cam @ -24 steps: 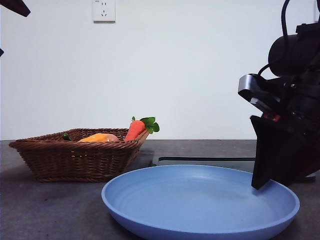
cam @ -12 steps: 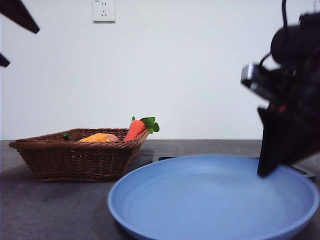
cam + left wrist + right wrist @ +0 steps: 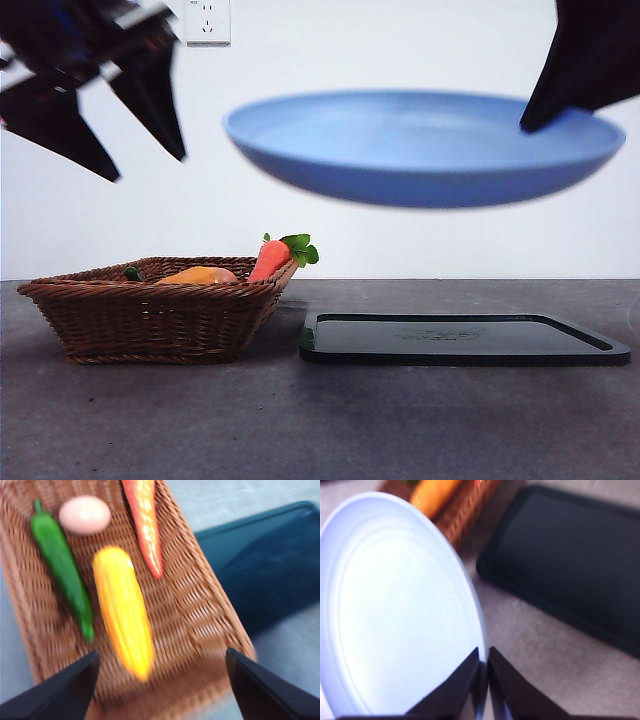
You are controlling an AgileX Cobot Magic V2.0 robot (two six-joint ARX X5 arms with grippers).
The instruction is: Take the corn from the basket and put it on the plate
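1. My left pincer (image 3: 160, 685) hung wide open above the basket (image 3: 200, 610); the corn (image 3: 122, 610) lay inside, directly ahead, its long axis running away between the jaws.
2. My right pincer (image 3: 484, 672) held the plate (image 3: 395, 610) by its rim, aloft.

Both pincers are showing as plain matte black. The left pincer (image 3: 160, 690) is presenting two broad, wedge-shaped jaws tapering to blunt tips. The right pincer (image 3: 483, 672) is showing slimmer, pointed jaws, smooth-faced, bearing no visible screws or markings.
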